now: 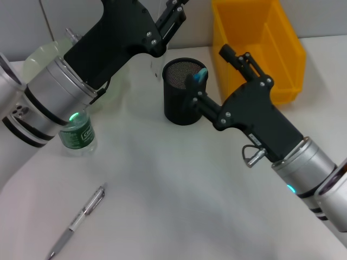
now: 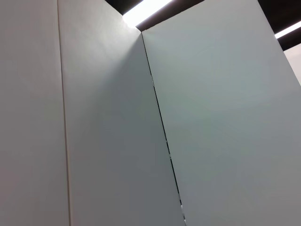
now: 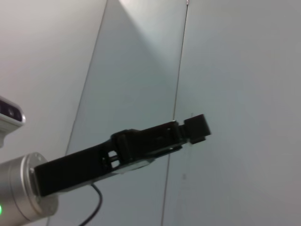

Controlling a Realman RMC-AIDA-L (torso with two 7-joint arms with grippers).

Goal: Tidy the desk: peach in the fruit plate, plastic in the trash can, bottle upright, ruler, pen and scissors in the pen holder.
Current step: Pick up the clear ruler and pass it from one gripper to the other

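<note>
Black grippers, silver green-lit wrists

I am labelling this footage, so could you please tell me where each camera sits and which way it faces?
Head view: on the head, looking down at the desk, with pen holder, trash can, pen, bottle; both arms show, left claw, right claw.
Left wrist view: on the left wrist, aimed up at wall panels; no body parts.
Right wrist view: on the right wrist, aimed at wall panels; shows the left claw.
Shared: both wrist views show the wall panels; the head and right wrist views, the left claw.
</note>
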